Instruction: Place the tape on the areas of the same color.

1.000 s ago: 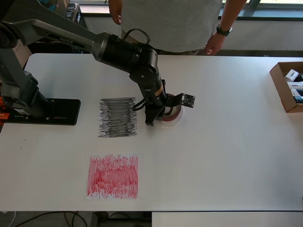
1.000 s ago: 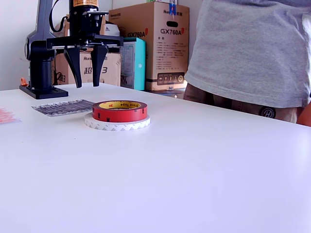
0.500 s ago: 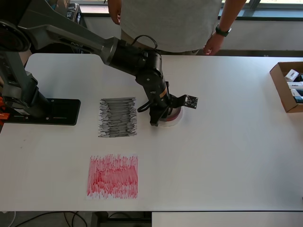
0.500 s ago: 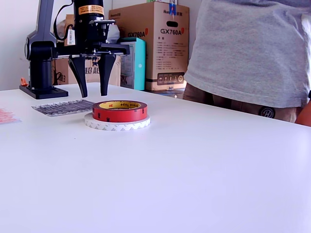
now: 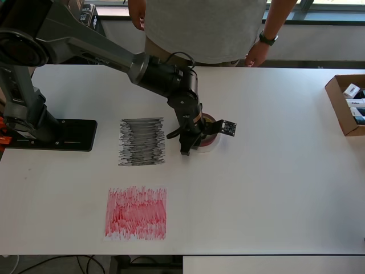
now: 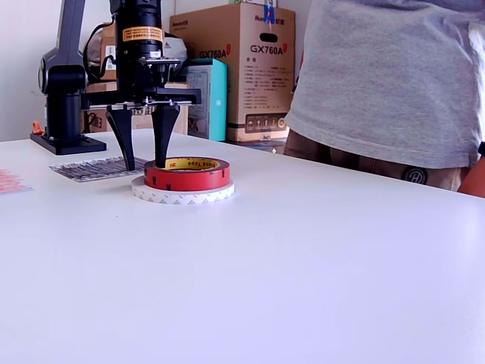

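**Reaching for the red roll**

Going left to right in the overhead view: my base sits at the left edge of the surface (image 5: 274, 188); next come the black scribbled patch (image 5: 142, 141), toward the middle of the surface, and the red scribbled patch (image 5: 136, 212), close to the near edge; then my claw (image 6: 143, 161) and the stacked tape; then a cardboard box (image 5: 344, 105) at the right edge.

I judge that I am in the grasp step, with nothing yet carried. The red tape roll (image 6: 187, 174) lies flat on top of the whitish tape roll (image 6: 183, 194), just right of the black patch and well apart from the red one. I cannot see a black roll.

My claw is spread and grips nothing. In the exterior view one finger stands outside the red roll's wall on that view's left, its tip down near the surface; the other finger (image 6: 162, 136) seems to dip into the roll's hole. Whether either touches the roll I cannot tell.

The next move, as I judge it, calls for pinching that wall, lifting without dragging the whitish roll along, then carrying it to the red patch.
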Controlling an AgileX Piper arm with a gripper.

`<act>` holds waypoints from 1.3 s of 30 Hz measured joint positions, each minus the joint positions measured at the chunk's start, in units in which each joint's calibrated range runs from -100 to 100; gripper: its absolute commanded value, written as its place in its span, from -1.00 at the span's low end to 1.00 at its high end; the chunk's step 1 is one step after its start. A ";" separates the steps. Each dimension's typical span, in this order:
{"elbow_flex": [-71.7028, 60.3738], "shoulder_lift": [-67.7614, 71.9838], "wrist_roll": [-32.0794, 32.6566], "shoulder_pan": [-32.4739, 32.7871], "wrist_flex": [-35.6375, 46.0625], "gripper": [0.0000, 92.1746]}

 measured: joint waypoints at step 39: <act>3.94 -16.84 -0.05 -1.44 7.99 -1.00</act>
